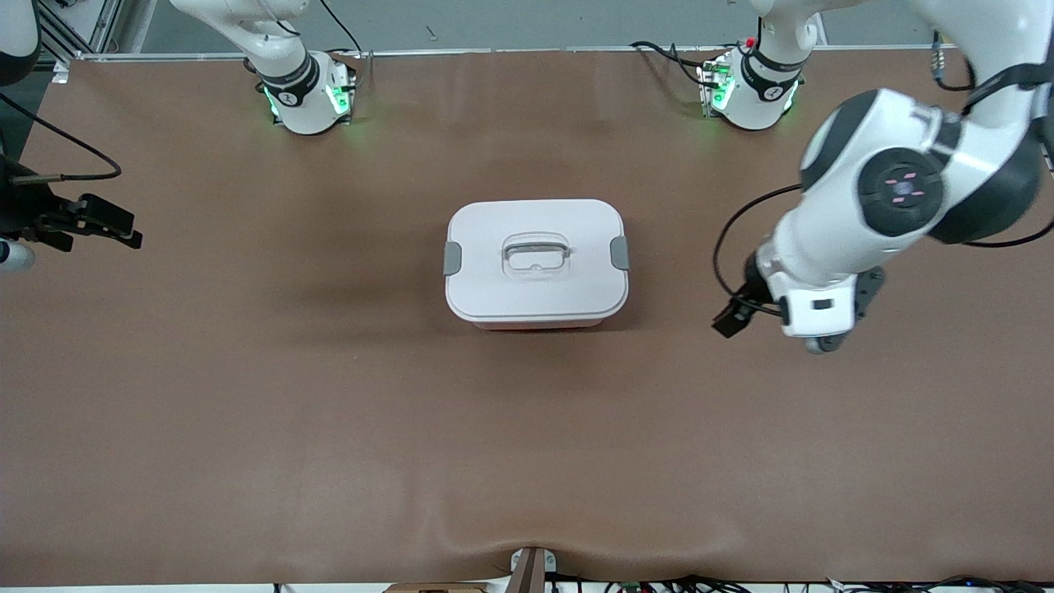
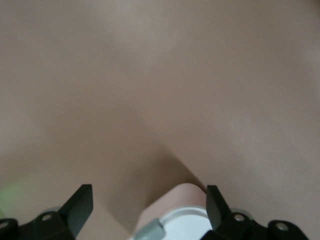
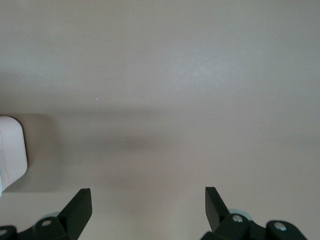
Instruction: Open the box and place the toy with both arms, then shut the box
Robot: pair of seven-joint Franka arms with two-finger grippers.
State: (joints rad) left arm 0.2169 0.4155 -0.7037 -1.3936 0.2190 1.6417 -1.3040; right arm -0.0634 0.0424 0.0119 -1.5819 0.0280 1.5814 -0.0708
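One closed box (image 1: 536,262) is located at the middle of the table (image 1: 247,395), with both grippers spread and empty.

The long axis of the box is aligned with the line running from the right arm's end of the table to the left arm's end. One white lid is seated on top, with one recessed clear handle (image 1: 536,252) set along the same axis. Two grey clips (image 1: 453,259) are counted, one at each short end. The left gripper (image 2: 149,207) is positioned over bare table just beside the box, fingers spread, nothing held. The right gripper (image 3: 148,206) is held over the table's edge at the right arm's end, well apart from the box, fingers spread, nothing held.
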